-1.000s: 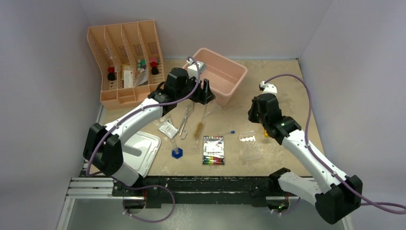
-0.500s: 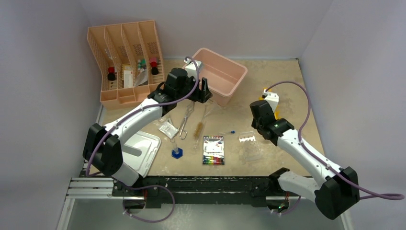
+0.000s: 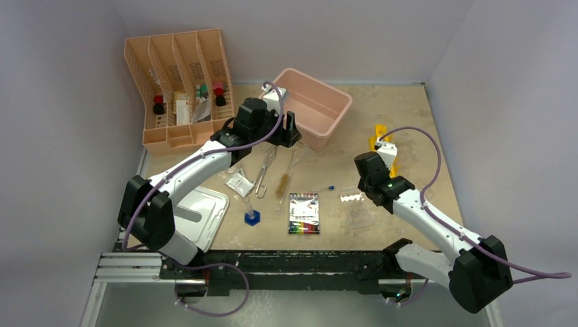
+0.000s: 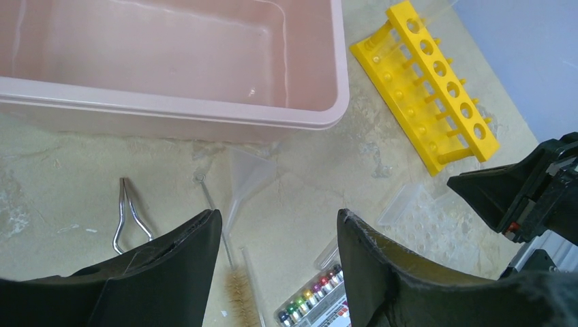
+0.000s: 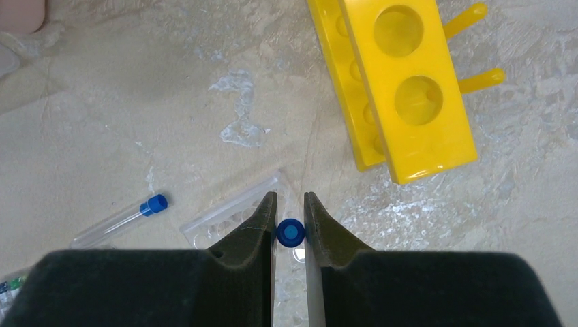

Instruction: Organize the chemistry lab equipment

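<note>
The right gripper (image 5: 290, 199) is clenched on a blue-capped tube (image 5: 290, 232). It holds the tube upright, cap between the fingertips, directly above the clear tube rack (image 5: 228, 219) that lies on the table (image 5: 136, 102). Whether the tube's lower end touches the rack is hard to tell. A second capped tube (image 5: 119, 219) lies flat near that rack, apart from it, and a yellow rack (image 5: 402, 88) sits just beyond. The left gripper (image 4: 276, 218) hangs with its jaws spread and nothing between them. It is near the pink bin (image 4: 170, 112), above a clear funnel (image 4: 249, 174), metal tongs (image 4: 129, 214) and a brown bristle brush (image 4: 240, 300).
</note>
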